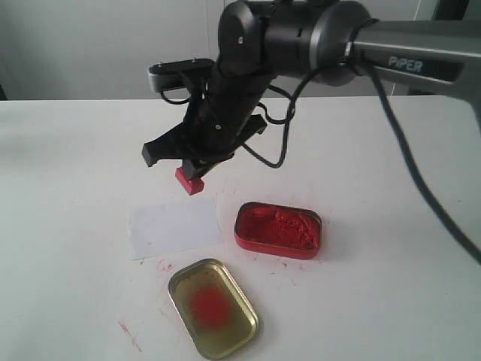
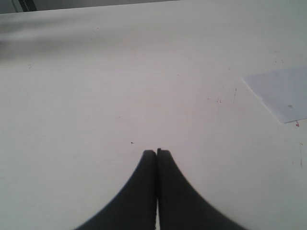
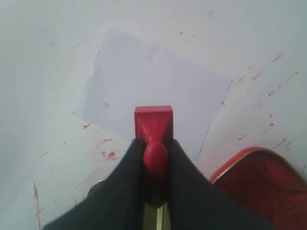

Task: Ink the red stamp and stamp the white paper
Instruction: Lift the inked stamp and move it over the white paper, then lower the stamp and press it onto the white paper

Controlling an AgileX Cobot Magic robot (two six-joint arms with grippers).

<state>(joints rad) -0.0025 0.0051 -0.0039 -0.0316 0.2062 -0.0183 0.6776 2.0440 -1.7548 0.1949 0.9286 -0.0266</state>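
Note:
My right gripper [image 1: 197,170] is shut on the knobbed handle of the red stamp [image 1: 189,181], which hangs base down well above the white paper [image 1: 174,226]. In the right wrist view the red stamp [image 3: 153,123] juts out between the gripper [image 3: 155,143] fingers, over the white paper [image 3: 153,86]. The paper looks plain. My left gripper [image 2: 157,152] is shut on nothing above bare tabletop, with a corner of the white paper [image 2: 283,91] off to one side; it does not show in the exterior view.
A red tin of red paste [image 1: 279,229] sits right of the paper; its corner [image 3: 261,184] shows in the right wrist view. A gold tin lid with a red stain [image 1: 213,307] lies in front. Red smears mark the white table [image 1: 75,165].

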